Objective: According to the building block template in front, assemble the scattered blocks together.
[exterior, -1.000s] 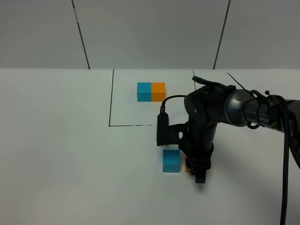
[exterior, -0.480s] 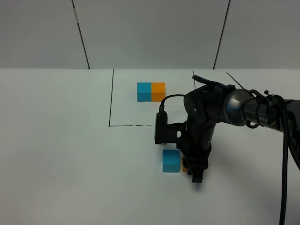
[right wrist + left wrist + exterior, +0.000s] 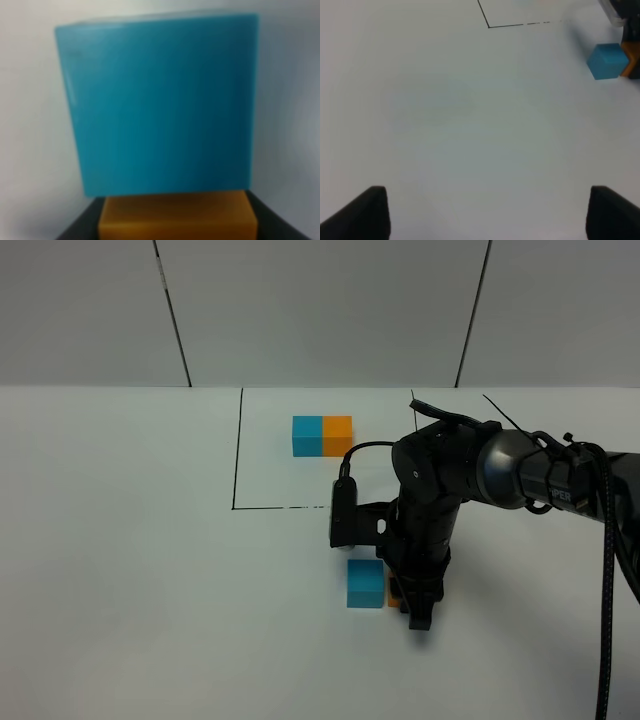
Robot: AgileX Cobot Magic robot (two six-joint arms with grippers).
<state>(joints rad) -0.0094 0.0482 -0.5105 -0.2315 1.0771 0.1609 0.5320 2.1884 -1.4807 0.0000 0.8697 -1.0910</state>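
The building block template [image 3: 322, 435], a blue and orange joined pair, sits at the back inside a black outline. Of the scattered blocks, the sky-blue cube [image 3: 366, 583] rests on the white table near the front. The orange cube [image 3: 394, 592] shows only as a sliver against its right side. My right gripper [image 3: 415, 610] points down and is shut on the orange cube [image 3: 175, 217], which sits flush below the blue cube [image 3: 160, 105] in the right wrist view. My left gripper [image 3: 487, 215] stands open with nothing in it, far from the blue cube [image 3: 607, 61].
A black rectangle outline [image 3: 238, 470] marks the template's area on the white table [image 3: 120, 560]. The right arm's dark body and its cable [image 3: 610, 570] reach in from the right edge. A panelled grey wall stands behind.
My right gripper has slid slightly to the left with the orange cube, bringing it up against the blue cube. The blue cube and the template have not moved.
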